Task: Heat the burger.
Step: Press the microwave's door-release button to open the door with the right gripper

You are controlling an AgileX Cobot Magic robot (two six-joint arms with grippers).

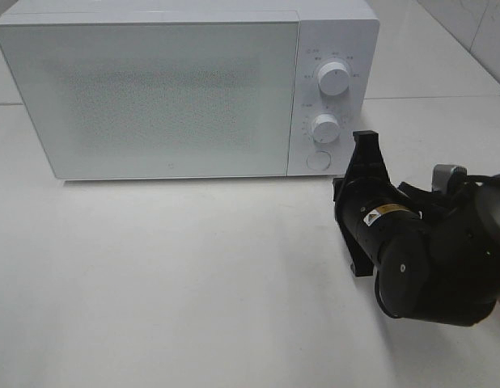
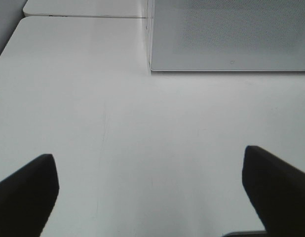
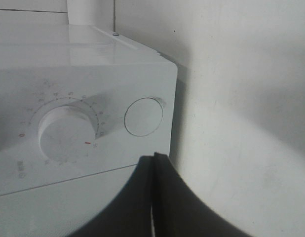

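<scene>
Right wrist view has the shut, empty right claw (image 3: 153, 157) near the microwave (image 3: 93, 74) and its round button (image 3: 143, 116), which the next move should probably press squarely; the left claw (image 2: 147, 163) gapes empty.

White microwave (image 1: 153, 89) standing toward the back of a pale table (image 1: 169, 283), speckled door (image 1: 149, 101) shut. On the control panel, upper knob (image 1: 334, 80) above lower knob (image 1: 324, 127), round button (image 1: 318, 158) just beneath. Small red mark at the lower knob's edge. Second table (image 1: 428, 56) butted up behind.
</scene>
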